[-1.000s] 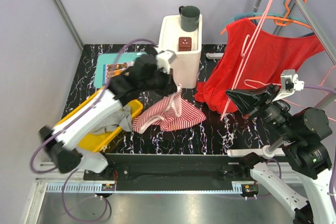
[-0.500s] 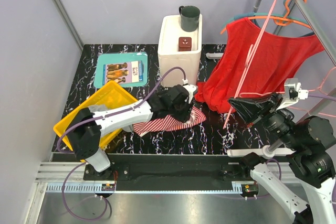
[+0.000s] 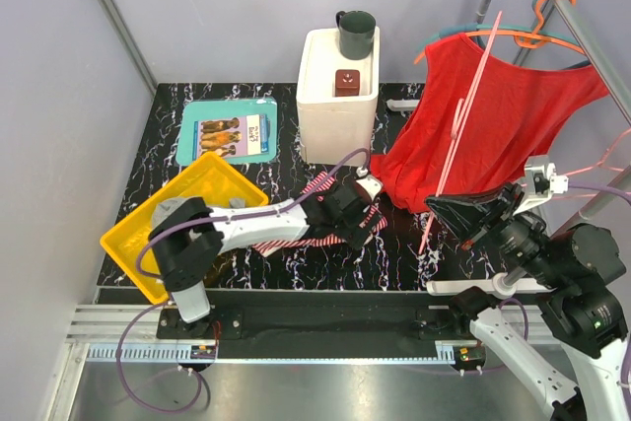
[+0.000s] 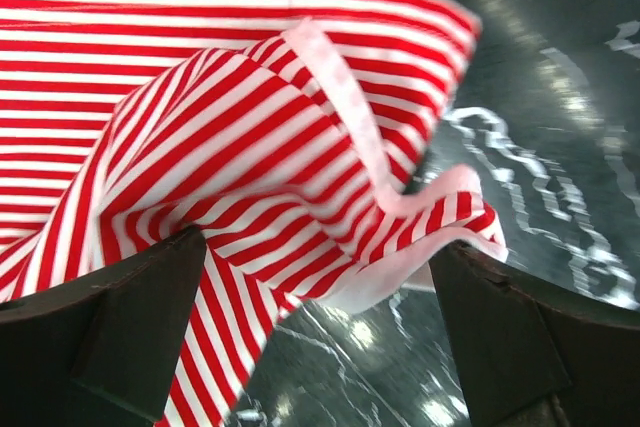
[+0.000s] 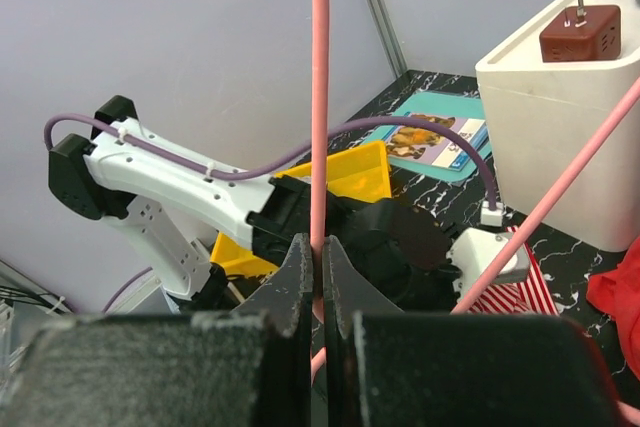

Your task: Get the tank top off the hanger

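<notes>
Striped tank top (image 4: pixel 240 127) judged soft, light, limp.
We would pinch a bunched fold; left gripper (image 4: pixel 315 292) gapes wide, empty; right gripper (image 5: pixel 320 267) clamps the pink hanger (image 5: pixel 319 97).

White arms (image 3: pixel 254 226), black joints (image 3: pixel 184 248), dark hands (image 5: pixel 321 277), purple cables (image 5: pixel 165 152).

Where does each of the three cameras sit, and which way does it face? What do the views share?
Top external: above and behind the bases, facing down on the table; left arm and right arm show.
Left wrist: on the left arm, facing down at the striped tank top; the open left claw frames it.
Right wrist: on the right arm, facing toward the left arm; the right claw is shut on the pink hanger.
Shared: all three show the striped tank top.
</notes>
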`<state>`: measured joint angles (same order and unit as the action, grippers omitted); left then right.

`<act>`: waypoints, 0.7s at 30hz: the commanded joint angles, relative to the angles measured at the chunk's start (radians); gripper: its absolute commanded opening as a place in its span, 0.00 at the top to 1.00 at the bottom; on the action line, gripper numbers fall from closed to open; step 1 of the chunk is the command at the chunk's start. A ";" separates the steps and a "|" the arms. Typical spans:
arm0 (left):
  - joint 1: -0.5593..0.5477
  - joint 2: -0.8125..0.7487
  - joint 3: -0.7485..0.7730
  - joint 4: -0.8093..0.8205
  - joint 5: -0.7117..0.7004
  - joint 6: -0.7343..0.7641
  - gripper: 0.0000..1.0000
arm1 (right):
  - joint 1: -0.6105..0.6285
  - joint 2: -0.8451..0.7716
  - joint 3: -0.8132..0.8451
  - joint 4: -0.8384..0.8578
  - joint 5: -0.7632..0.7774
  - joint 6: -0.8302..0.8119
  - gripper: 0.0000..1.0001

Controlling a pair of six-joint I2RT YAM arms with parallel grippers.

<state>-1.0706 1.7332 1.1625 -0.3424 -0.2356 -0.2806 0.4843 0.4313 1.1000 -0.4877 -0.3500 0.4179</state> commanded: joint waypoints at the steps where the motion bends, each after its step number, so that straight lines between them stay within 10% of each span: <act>1: 0.003 0.089 0.062 0.045 -0.053 0.046 0.01 | 0.005 -0.026 -0.022 0.008 -0.004 -0.008 1.00; 7: 0.004 0.164 0.063 0.088 -0.056 0.024 0.09 | 0.005 -0.043 -0.035 -0.011 0.000 -0.004 1.00; 14: 0.009 0.160 0.032 0.082 -0.103 -0.005 0.76 | 0.005 -0.055 -0.017 -0.032 0.008 0.002 1.00; 21: 0.029 -0.088 -0.020 0.013 -0.108 -0.025 1.00 | 0.005 -0.065 -0.015 -0.034 0.003 0.016 1.00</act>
<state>-1.0634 1.8454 1.1648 -0.3077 -0.3065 -0.2901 0.4843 0.3794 1.0595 -0.5232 -0.3496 0.4244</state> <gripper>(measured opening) 0.072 0.021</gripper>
